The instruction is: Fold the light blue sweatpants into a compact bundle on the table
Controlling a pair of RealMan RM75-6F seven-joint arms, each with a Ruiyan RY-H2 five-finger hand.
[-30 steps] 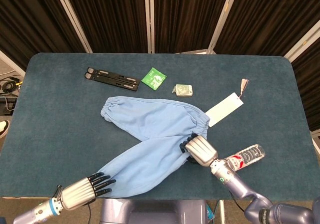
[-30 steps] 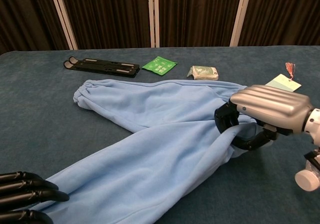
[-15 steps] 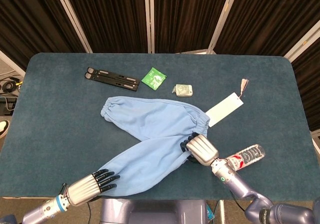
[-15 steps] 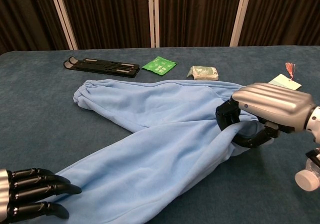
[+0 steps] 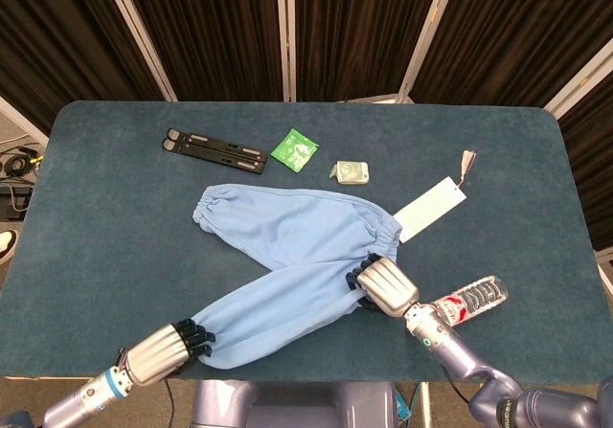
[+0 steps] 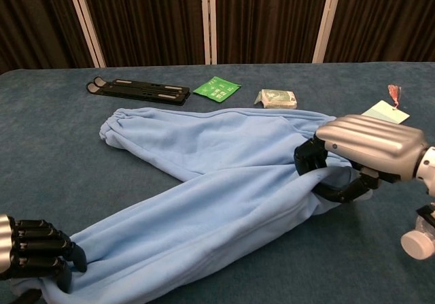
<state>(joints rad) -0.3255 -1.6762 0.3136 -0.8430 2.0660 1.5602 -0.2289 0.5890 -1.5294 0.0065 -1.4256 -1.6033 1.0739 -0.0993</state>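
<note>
Green packet (image 5: 294,149) taken as landmark. Black folding stand (image 5: 214,150) just left of it; small pale box (image 5: 351,172) to its right; white tag (image 5: 429,209) and plastic bottle (image 5: 467,302) further right, nearer the front edge.

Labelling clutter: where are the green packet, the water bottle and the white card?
green packet (image 5: 294,148), head view, its middle
water bottle (image 5: 471,300), head view, its label
white card (image 5: 429,210), head view, its middle

Waistband of the sweatpants (image 6: 204,181) under the right hand (image 6: 360,156); bottle (image 6: 416,241) cut by chest view's edge.
</note>
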